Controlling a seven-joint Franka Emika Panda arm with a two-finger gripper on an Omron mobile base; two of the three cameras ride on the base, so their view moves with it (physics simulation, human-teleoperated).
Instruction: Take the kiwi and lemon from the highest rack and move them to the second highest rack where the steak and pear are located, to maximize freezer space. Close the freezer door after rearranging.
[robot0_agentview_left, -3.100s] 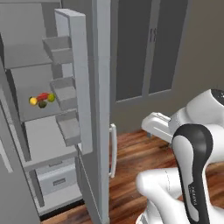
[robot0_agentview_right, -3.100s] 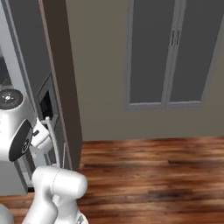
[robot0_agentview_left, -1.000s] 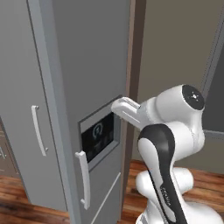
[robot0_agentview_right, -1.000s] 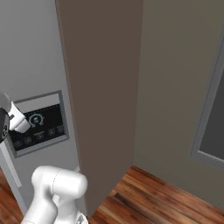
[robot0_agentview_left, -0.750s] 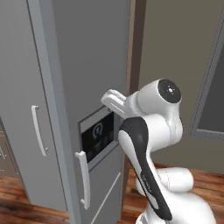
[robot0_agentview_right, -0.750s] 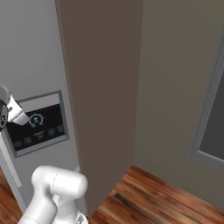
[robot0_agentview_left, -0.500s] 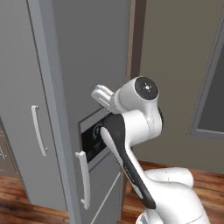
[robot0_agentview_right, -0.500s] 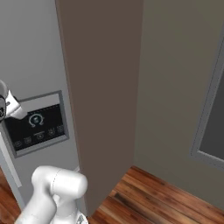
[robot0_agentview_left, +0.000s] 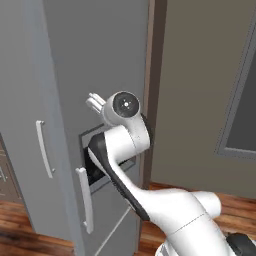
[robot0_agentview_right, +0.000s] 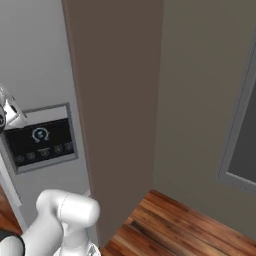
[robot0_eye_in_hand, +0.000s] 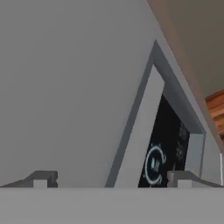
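Hand view: spread fingers (robot0_eye_in_hand: 42, 177) face dispenser recess (robot0_eye_in_hand: 168, 148).

We see a tall grey refrigerator front (robot0_agentview_left: 95, 55) whose right panel carries a black dispenser recess (robot0_agentview_right: 40, 141) with a pale circular symbol, lying just below and right of the end effector. A brown side panel (robot0_agentview_right: 117, 100) borders the refrigerator farther right. Beyond it stands a plain beige wall (robot0_agentview_left: 200, 85), with a grey-framed glazed panel (robot0_agentview_left: 245, 120) at the far right. Wooden plank flooring (robot0_agentview_right: 170, 225) in warm brown lies well below. Lighting is even and diffuse, without strong shadows.
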